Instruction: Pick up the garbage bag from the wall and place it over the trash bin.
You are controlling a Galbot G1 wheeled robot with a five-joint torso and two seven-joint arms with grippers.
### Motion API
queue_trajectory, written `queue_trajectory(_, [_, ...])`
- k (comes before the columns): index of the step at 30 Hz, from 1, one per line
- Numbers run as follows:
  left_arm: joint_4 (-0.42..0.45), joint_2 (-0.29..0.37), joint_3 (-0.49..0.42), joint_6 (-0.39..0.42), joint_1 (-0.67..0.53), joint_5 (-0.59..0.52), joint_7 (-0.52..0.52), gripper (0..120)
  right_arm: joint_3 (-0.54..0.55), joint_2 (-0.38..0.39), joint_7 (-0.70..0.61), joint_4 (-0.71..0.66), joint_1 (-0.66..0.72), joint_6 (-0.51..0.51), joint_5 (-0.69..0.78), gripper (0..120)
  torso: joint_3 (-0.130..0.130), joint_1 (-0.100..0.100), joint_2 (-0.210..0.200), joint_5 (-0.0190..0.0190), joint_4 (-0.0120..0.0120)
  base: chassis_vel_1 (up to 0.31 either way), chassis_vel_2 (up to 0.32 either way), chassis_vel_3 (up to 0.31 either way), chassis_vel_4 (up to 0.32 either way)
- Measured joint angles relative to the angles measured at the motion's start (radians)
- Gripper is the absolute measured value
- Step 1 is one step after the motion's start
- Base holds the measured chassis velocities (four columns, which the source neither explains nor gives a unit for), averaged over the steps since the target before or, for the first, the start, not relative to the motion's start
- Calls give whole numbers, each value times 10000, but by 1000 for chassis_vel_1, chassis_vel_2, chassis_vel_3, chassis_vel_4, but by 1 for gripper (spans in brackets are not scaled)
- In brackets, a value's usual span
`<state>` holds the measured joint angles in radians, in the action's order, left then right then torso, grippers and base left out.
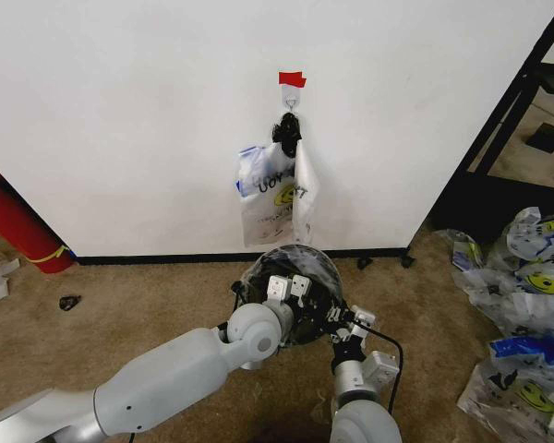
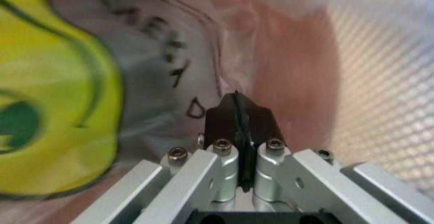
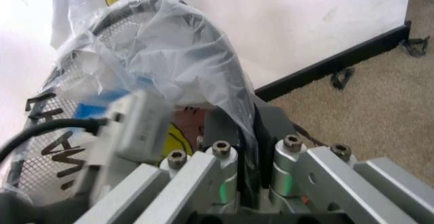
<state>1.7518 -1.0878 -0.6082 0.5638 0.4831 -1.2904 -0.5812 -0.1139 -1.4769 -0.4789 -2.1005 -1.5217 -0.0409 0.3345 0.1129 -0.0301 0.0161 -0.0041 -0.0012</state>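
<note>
The trash bin [image 1: 305, 268] stands on the carpet against the wall [image 1: 120, 111], at 12 o'clock from the robot. A garbage bag [image 3: 162, 56] is already draped over its rim. The left gripper [image 2: 239, 132] is pressed shut inside the bin on the plastic film. The right gripper [image 3: 247, 148], at the rim's 3 to 4 o'clock side, pinches the bag's edge. The left gripper is lower than the right. A second bag [image 1: 277, 194] hangs on the hook [image 1: 292, 100] directly above, long axis vertical. Open carpet lies at 9 o'clock; a bag pile [image 1: 526, 314] crowds 3 o'clock.
</note>
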Motion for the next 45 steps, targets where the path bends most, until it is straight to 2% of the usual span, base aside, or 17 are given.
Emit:
queue_trajectory(3, [-169,-78,-312,412,-187,-102,39,0,76,20,-7,25,-7,9,-44,1,0,0,0,1,3,0,0,0,0])
queue_trajectory(6, [-194,-142,-400,459,-212,-147,51,0,87,22,-19,31,-3,9,-59,1,0,0,0,1,5,0,0,0,0])
queue_trajectory(13, [-200,-522,-343,413,-233,-563,-88,0,80,11,-54,50,12,19,-70,1,0,0,0,1,2,0,0,0,0])
queue_trajectory(20, [-275,-677,-261,288,-152,-515,-238,0,80,-18,-69,48,5,26,-63,1,0,0,0,1,2,0,0,0,0])
queue_trajectory(24, [-24,-273,-176,227,-124,105,-244,0,4,-85,24,396,124,119,204,1,1,0,0,0,5,0,0,0,0])
queue_trajectory(28, [482,172,98,418,-226,137,-512,1,-174,-111,28,473,230,140,656,1,0,0,0,0,1,0,0,0,0])
queue_trajectory(33, [1466,1024,450,707,-263,76,-614,22,-394,-74,50,414,372,104,1048,1,0,0,0,-2,4,0,0,0,0])
queue_trajectory(35, [1627,1139,553,717,-225,60,-655,24,-431,-68,55,402,399,102,1136,1,0,0,0,-2,0,0,0,0,0])
queue_trajectory(37, [2229,1568,1098,650,78,6,-705,36,-570,-72,105,349,522,66,1688,1,0,0,0,-2,0,0,0,0,0])
queue_trajectory(38, [2382,1688,1274,604,189,0,-683,37,-612,-77,134,345,567,41,1923,1,0,0,0,-3,0,0,0,0,0])
queue_trajectory(39, [2797,2028,1794,384,535,1,-547,43,-709,-92,205,341,666,-31,2459,1,0,0,0,-1,2,0,0,0,0])
queue_trajectory(40, [3117,2252,2228,208,855,29,-404,47,-780,-104,282,343,748,-96,2900,1,0,-1,0,-2,3,0,0,0,0])
queue_trajectory(41, [3117,2252,2228,208,855,29,-404,47,-780,-104,282,343,748,-96,2900,1,0,-1,0,-2,3,0,0,0,0])
queue_trajectory(43, [3669,2591,3218,-165,1546,254,-9,55,-865,-114,445,382,878,-209,3594,1,0,0,0,-4,0,0,0,0,0])
queue_trajectory(44, [4121,2830,4091,-482,2232,529,363,61,-913,-128,528,437,978,-324,4116,1,-1,0,0,0,2,0,0,0,0])
queue_trajectory(45, [4303,2925,4428,-625,2544,658,502,63,-927,-139,546,466,1029,-393,4347,1,-1,0,0,0,4,0,0,0,0])
